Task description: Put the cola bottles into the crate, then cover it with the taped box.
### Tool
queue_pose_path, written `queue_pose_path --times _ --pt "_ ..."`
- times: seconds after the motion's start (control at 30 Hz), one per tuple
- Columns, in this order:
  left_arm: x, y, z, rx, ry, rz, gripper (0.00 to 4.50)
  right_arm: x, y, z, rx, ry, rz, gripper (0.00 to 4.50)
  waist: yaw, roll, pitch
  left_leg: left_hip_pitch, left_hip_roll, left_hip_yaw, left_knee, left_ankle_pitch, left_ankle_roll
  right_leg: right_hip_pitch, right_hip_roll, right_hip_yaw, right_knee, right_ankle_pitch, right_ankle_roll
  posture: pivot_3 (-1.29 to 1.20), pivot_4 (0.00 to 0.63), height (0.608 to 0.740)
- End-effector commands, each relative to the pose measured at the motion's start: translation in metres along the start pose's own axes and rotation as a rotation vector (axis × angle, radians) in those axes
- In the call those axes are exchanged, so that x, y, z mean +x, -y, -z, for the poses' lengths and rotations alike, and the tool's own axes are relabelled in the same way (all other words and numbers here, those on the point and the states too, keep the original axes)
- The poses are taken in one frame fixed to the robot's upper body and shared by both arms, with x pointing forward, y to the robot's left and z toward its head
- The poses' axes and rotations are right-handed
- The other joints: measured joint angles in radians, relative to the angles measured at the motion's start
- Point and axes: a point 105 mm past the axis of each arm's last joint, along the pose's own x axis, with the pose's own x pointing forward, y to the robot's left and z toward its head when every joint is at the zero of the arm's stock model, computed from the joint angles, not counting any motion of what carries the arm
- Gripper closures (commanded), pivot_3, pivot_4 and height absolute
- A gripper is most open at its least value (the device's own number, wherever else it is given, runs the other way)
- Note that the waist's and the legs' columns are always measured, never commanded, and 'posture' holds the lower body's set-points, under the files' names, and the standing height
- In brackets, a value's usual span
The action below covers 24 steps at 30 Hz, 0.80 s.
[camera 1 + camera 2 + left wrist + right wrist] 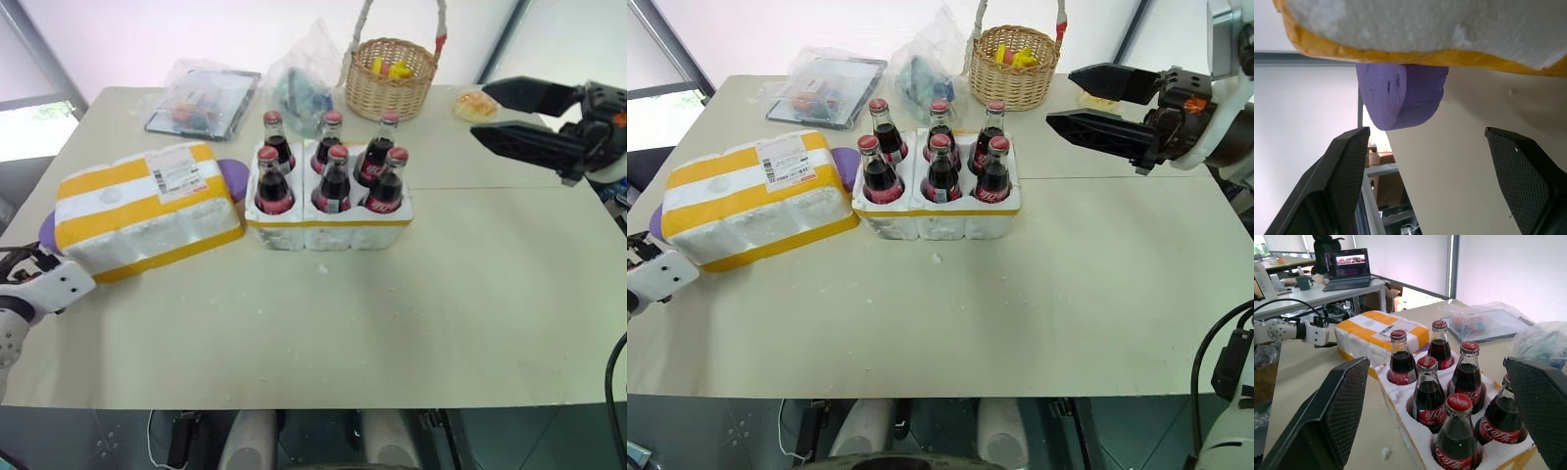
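On the table point(441, 323), all cola bottles point(334, 181) sat crated; both jaws stood released. You needed a square two-sided grasp on the taped box point(147, 208).

Six small glass bottles of dark cola point(334, 182) with red caps and red labels stand upright, one in each well of the low white styrofoam crate point(328, 231) banded with yellow tape. Just beside it lies the large white styrofoam box with wide yellow tape stripes point(147, 208) — shipping label up, tilted, resting partly on a purple disc.
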Motion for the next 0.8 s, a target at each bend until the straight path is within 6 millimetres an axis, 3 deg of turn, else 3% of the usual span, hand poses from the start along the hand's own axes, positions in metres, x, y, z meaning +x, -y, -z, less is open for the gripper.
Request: queue_pose_path --times 0.03,0.27,0.47,0.8 --pt "0.003 -0.018 0.003 0.027 0.0 -0.099 0.42 -0.005 -0.004 -0.016 -0.046 0.048 0.004 0.0 0.0 0.0 0.0 0.0 0.0 0.0 0.0 0.0 0.0 0.0 0.0 0.0 0.0 0.0 0.0 0.0 0.15 0.737" --pt "0.026 -0.027 -0.008 0.161 0.072 -0.224 0.42 -0.007 -0.006 -0.018 -0.057 0.025 0.0 0.0 0.003 0.0 0.0 0.0 -0.001 0.0 0.0 0.0 0.0 0.0 0.0 0.0 0.0 0.0 0.0 0.0 0.15 0.737" --pt "0.041 -0.025 -0.021 0.187 0.128 -0.228 0.42 -0.015 -0.013 -0.014 -0.067 -0.045 -0.017 0.0 0.003 0.0 0.0 0.0 -0.001 0.0 0.0 0.0 0.0 0.0 0.0 0.0 0.0 0.0 0.0 0.0 0.15 0.737" --pt "0.058 -0.022 -0.019 0.192 0.116 -0.199 0.42 -0.023 -0.045 0.001 -0.084 -0.194 -0.156 0.0 0.001 0.0 0.0 0.0 0.0 0.0 0.0 0.0 0.0 0.0 0.0 0.0 0.001 0.0 0.0 0.0 0.15 0.737"
